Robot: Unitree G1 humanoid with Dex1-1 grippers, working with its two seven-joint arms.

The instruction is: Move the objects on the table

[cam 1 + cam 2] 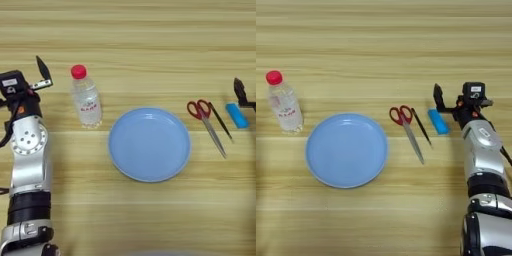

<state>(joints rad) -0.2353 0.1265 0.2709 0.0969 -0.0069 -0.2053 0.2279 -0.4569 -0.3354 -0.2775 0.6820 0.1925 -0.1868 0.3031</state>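
Bottle: upright on worktop, left of plate.
Block: just beside right gripper; jaws unclear.
Left gripper: near bottle; jaws unclear.
Advice: straddle block squarely, avoid stick.

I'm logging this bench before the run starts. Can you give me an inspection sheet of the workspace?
Surface: wooden table, plank grain running left to right.
Job's things: bottle with red cap, upright, left of the plate; blue block and black stick lying right of the plate.
Clutter: blue plate, empty, in the middle; red-handled scissors, closed, beside the stick.
Grippers: left claw left of the bottle, apart from it; right claw just above the block, holding nothing.
Cables: black cable along each forearm.
Surroundings: nothing seen.
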